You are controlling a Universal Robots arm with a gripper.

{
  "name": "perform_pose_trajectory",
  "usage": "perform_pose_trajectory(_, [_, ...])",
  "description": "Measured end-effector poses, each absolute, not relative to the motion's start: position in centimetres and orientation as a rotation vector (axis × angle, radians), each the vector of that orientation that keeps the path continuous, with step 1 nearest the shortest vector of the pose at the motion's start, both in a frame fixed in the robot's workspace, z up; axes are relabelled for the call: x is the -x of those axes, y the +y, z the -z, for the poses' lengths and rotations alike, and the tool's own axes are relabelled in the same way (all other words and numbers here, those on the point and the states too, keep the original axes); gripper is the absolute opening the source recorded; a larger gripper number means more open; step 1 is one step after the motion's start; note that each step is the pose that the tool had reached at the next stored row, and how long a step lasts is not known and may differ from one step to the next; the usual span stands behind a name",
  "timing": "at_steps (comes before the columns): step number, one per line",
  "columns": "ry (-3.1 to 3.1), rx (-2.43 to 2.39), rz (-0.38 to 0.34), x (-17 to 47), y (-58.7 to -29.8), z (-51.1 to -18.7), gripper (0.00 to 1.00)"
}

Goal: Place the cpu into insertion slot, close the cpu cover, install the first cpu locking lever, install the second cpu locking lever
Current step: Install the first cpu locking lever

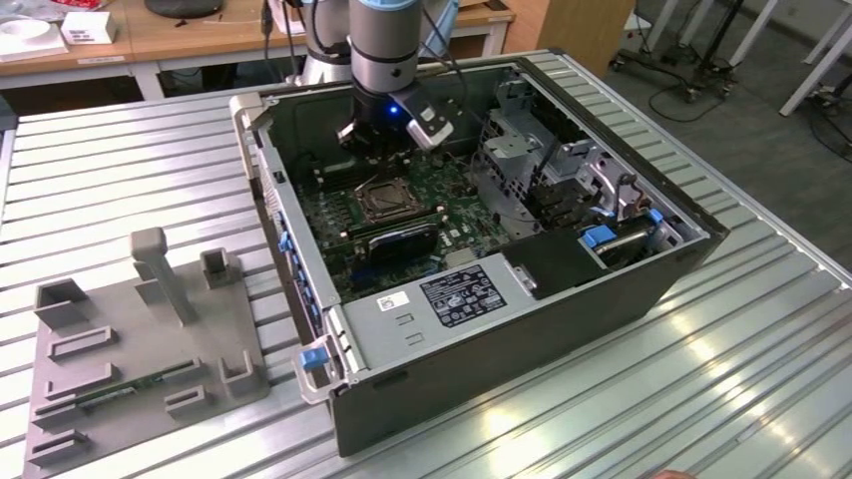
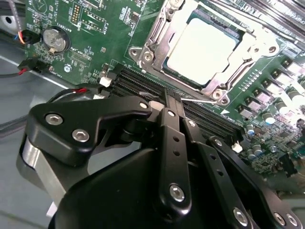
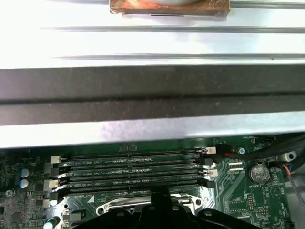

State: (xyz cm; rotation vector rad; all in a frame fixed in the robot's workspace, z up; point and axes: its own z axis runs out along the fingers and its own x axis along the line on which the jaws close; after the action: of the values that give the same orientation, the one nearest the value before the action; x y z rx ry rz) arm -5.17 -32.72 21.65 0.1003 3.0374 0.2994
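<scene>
The cpu, pale silver-tan, lies flat in its socket on the green motherboard. The cpu cover, a silvery frame, lies down around it, and the chip shows through its window. A thin metal lever rod runs along the socket edge nearest my fingers. My gripper hovers just off that edge, over the memory slots, shut with nothing between its black fingers. In the exterior view the gripper hangs inside the open computer case, above the socket.
Black memory slots run beside the socket. A coin battery and red-black wires sit further off. The case wall stands close by. A drive cage fills the exterior view's right of the case. A grey fixture tray lies on the table.
</scene>
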Motion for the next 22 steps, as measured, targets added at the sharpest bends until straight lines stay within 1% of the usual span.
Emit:
perform_pose_trajectory(6, [3.037, -0.100, -0.299, 5.2, -32.7, -22.6, 0.10])
perform_pose_trajectory(13, [3.038, -0.100, -0.299, 5.2, -32.7, -22.8, 0.10])
perform_pose_trajectory(20, [3.036, -0.100, -0.299, 5.2, -32.7, -23.7, 0.10])
perform_pose_trajectory(22, [3.030, -0.100, -0.312, 5.2, -32.7, -23.7, 0.10])
